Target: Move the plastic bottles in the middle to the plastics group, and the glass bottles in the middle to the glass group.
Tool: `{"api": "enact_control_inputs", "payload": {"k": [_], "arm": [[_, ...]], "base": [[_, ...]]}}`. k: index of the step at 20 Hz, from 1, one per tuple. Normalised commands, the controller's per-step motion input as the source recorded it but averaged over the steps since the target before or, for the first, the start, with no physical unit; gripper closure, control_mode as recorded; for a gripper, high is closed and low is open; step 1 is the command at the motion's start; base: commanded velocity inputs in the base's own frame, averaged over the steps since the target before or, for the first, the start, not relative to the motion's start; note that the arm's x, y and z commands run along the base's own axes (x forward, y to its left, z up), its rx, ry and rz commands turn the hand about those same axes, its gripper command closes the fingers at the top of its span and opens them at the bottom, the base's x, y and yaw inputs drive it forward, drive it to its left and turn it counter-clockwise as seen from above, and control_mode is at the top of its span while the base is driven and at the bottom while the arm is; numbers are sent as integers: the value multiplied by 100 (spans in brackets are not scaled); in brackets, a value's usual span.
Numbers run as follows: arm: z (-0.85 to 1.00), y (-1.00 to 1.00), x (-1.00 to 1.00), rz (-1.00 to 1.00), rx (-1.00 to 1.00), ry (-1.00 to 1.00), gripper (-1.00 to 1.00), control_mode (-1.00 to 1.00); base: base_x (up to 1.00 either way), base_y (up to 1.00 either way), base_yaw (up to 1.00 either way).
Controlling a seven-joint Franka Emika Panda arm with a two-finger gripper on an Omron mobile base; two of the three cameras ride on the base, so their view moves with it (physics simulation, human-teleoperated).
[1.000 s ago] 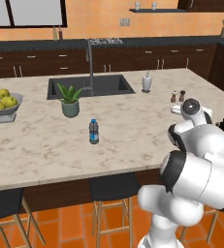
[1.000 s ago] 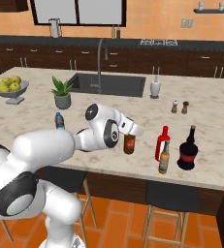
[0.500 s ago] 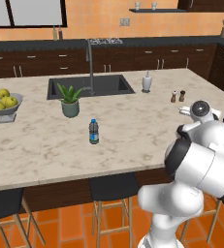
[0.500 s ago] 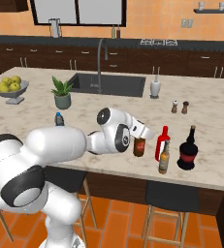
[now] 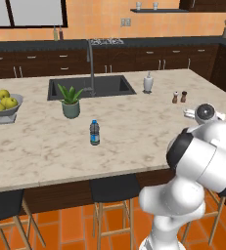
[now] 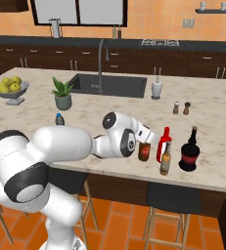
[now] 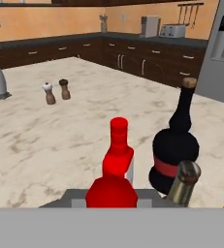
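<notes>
I see the gripper [image 6: 145, 142] at the centre of the right base view, clamped on an amber-brown bottle [image 6: 144, 152] whose red top [image 7: 112, 192] sits at the bottom of the hand view. The water bottle [image 5: 94, 133] stands alone, left of centre in the left base view. Just right of my held bottle comes the bright red bottle [image 6: 164, 143], then a slim brown bottle [image 6: 165, 158], then the tall dark bottle [image 6: 190, 151]. The shakers [image 6: 181, 107] stand above them.

Glossy white rounded arm [image 6: 60, 146], dark grey joint bands, bulbous links
</notes>
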Motion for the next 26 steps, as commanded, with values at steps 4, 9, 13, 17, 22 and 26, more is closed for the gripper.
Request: {"api": "enact_control_inputs", "payload": {"k": [4, 9, 13, 17, 22, 26], "arm": [[-24, 0, 0, -1, 0, 0, 100, -100], [-27, 0, 0, 0, 0, 0, 100, -100], [-28, 0, 0, 0, 0, 0, 100, -100], [-22, 0, 0, 0, 0, 0, 100, -100], [-2, -7, 1, 0, 0, -2, 100, -100], [0, -17, 11, 0, 0, -2, 100, -100]], "base": [[0, 0, 0], [0, 0, 0], [0, 0, 0], [0, 0, 0], [0, 0, 0], [0, 0, 0]]}}
